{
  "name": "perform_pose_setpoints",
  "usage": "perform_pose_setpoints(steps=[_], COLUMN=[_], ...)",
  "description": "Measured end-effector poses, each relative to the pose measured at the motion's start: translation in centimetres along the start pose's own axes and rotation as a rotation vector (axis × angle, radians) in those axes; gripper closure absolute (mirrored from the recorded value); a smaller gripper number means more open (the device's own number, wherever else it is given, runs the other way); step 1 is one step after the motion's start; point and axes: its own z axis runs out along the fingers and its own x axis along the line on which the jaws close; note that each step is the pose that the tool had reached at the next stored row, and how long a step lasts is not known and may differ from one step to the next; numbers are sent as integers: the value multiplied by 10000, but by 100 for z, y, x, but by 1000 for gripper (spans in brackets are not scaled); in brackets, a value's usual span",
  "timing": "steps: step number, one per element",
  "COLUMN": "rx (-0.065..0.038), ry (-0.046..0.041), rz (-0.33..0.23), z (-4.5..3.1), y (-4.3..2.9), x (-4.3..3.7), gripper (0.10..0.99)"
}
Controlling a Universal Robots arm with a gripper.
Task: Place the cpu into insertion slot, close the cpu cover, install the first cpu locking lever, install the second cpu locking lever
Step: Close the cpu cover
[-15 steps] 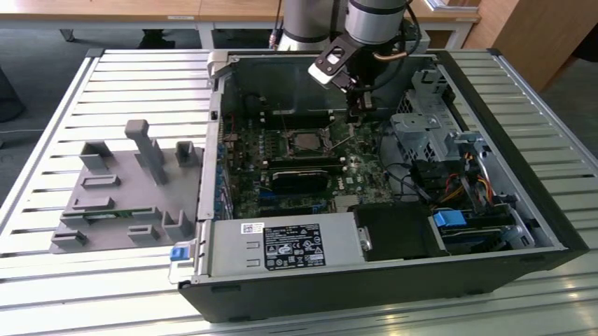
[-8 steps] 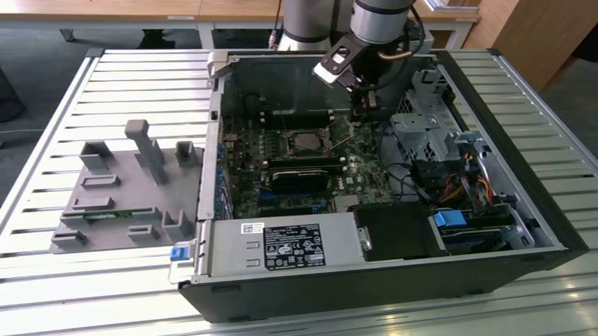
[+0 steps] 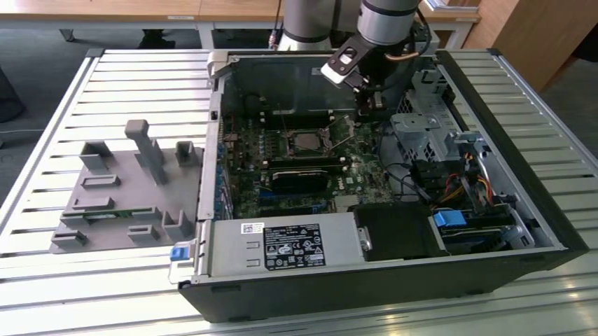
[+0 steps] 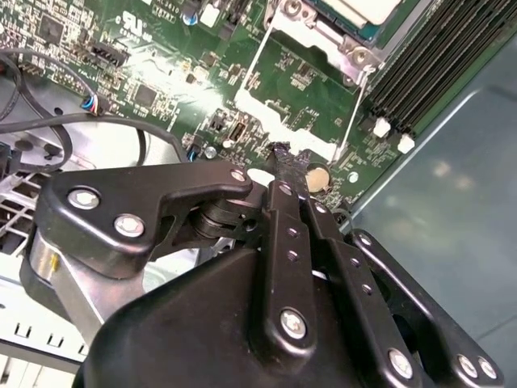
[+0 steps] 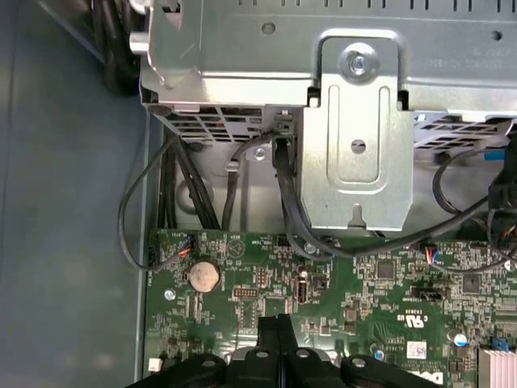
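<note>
Inside the open computer case, the insertion slot [image 3: 307, 142] sits mid-board on the green motherboard. In the second wrist view the cpu [image 4: 363, 8] shows its pale face inside the slot, with the silvery cpu cover [image 4: 323, 34] framing it. Two thin wire locking levers [image 4: 257, 61] [image 4: 355, 113] stick out from the slot toward my gripper. My gripper [image 3: 366, 110] hangs over the board on the slot's side toward the exterior view's right. Its black fingers [image 4: 284, 174] are pressed together, with the tip [image 5: 279, 325] just above the board. I see nothing held between them.
A silver drive cage [image 5: 355, 121] with black cables [image 5: 283, 194] stands close beside the gripper. A coin battery [image 5: 202, 275] lies on the board nearby. Black memory slots [image 4: 420, 73] run past the slot. A grey fixture plate [image 3: 122, 189] lies on the slatted table [image 3: 94, 294], left of the case.
</note>
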Motion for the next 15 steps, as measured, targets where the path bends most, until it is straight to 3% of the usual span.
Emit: perform_pose_setpoints(steps=[15], rx=[159], ry=[3], rz=[5], z=[83], y=[75], x=[15], gripper=[980])
